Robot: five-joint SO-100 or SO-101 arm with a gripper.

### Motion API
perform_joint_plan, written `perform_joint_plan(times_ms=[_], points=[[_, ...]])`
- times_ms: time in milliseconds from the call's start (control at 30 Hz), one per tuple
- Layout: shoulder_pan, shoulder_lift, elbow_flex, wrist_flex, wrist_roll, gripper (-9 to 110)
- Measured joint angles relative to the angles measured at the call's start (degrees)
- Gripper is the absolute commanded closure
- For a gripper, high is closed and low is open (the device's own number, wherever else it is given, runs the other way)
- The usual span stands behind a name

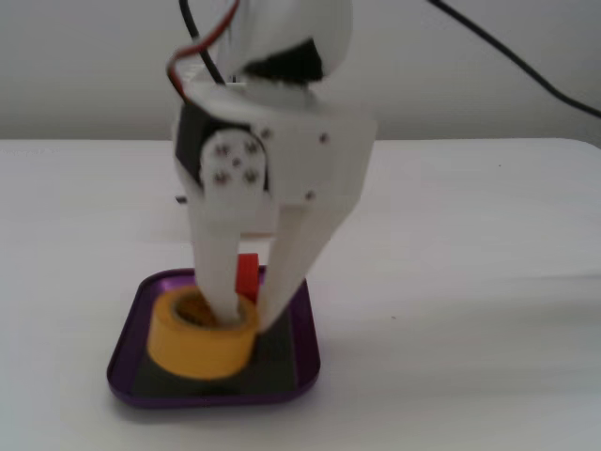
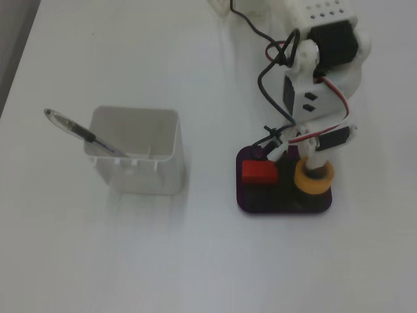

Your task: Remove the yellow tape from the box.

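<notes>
The yellow tape point(image 1: 200, 335) is a thick roll, tilted and apparently raised a little over the box point(image 1: 214, 397), a shallow purple tray with a dark floor. My gripper point(image 1: 246, 318) is shut on the roll's wall, with one finger down in the hollow core and the other outside it. In the fixed view from above, the yellow tape point(image 2: 314, 178) hangs by the right rim of the box point(image 2: 280, 210), under the gripper point(image 2: 311, 166).
A small red cube point(image 2: 258, 173) lies in the tray's left half, seen behind the fingers as the red cube point(image 1: 247, 277). A tall white container point(image 2: 137, 153) with a pen point(image 2: 77, 131) leaning out stands far left. The arm's base and cables fill the upper right.
</notes>
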Motion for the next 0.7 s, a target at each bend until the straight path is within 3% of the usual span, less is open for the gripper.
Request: perform_joint_plan(times_ms=[400,533,700], points=[[2.29,0.09,-24.61,20.57,0.44,102],[7.12,3.87,-21.62,21.36,1.32,102],[8.88,16.61,-6.86,21.45,1.58,102]])
